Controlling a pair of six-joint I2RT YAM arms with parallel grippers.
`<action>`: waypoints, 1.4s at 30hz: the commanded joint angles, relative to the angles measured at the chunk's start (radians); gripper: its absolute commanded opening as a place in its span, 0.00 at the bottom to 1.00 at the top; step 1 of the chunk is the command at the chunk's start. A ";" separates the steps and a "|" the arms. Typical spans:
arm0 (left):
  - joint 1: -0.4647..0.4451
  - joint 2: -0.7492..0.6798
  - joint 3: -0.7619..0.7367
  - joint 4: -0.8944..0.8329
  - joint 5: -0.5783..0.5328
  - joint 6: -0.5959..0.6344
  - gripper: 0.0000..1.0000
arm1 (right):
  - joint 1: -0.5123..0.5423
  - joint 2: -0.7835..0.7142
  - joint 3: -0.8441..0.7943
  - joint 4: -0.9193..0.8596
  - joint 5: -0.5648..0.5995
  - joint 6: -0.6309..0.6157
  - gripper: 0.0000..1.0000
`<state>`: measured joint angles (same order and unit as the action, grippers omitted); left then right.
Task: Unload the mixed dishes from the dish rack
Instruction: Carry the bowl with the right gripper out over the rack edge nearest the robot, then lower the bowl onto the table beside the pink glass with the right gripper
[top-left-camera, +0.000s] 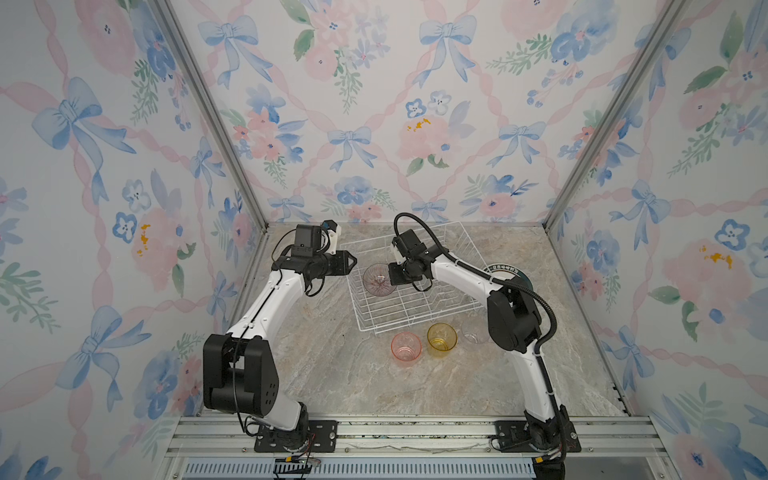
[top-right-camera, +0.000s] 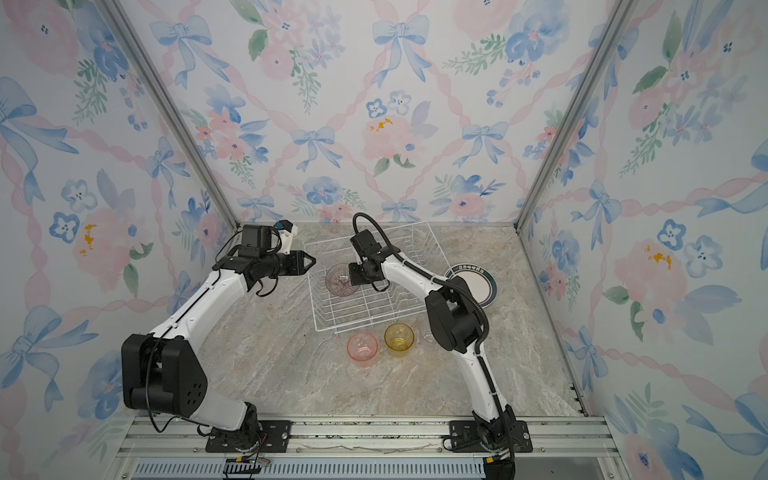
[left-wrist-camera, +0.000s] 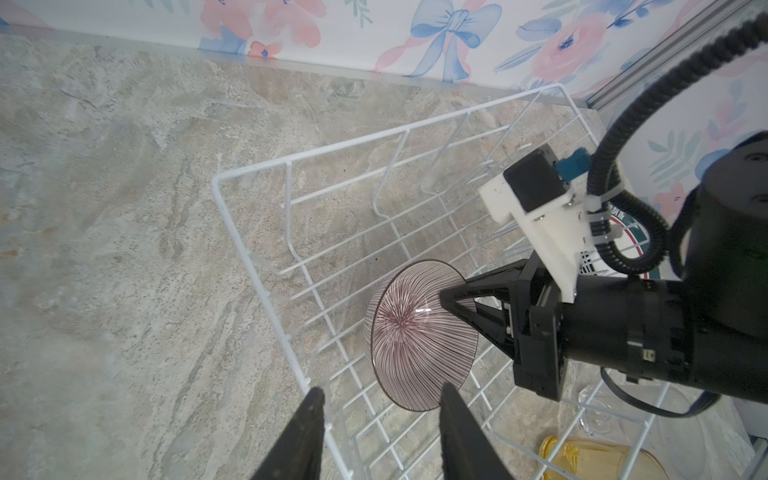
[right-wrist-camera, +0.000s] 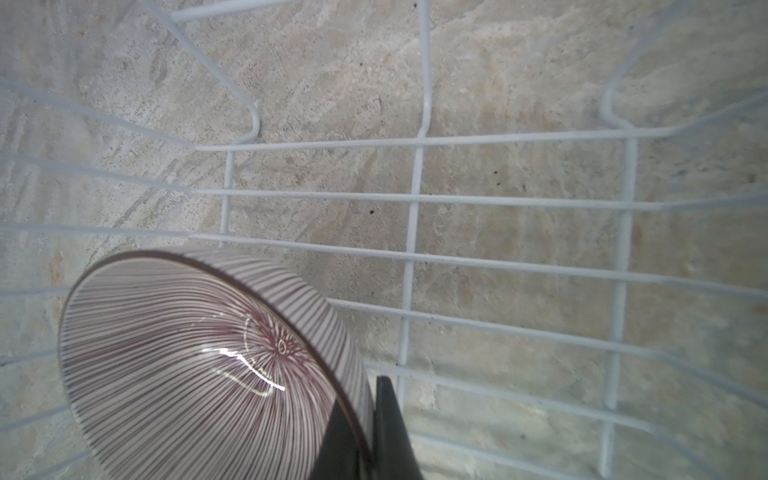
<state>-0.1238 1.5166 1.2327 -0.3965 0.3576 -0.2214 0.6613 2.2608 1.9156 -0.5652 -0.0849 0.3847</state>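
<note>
The pink-striped ribbed bowl leans tilted inside the white wire dish rack, near its left side. My right gripper is shut on the bowl's rim, one finger inside and one outside. My left gripper hangs open over the rack's left rim, just short of the bowl, holding nothing. In both top views, pink, yellow and clear tumblers stand on the counter in front of the rack. A dark-rimmed plate lies right of it.
The rack sits at the back of the marble counter, near the floral back wall. My right arm's elbow hangs over the rack's front right corner, hiding part of the clear tumbler and the plate. A metal rail runs along the front edge.
</note>
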 joint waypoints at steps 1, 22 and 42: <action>0.008 0.004 -0.020 0.007 0.017 0.011 0.42 | -0.018 -0.088 -0.046 0.058 -0.023 0.017 0.00; -0.036 -0.118 -0.219 0.004 -0.043 -0.051 0.32 | -0.037 -0.567 -0.239 0.015 -0.027 -0.151 0.00; -0.041 0.089 -0.087 0.010 -0.097 0.002 0.31 | 0.164 -0.790 -0.392 -0.156 -0.211 -0.341 0.00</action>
<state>-0.1734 1.5738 1.0935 -0.3901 0.2768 -0.2546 0.7853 1.4727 1.5391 -0.6876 -0.2291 0.0868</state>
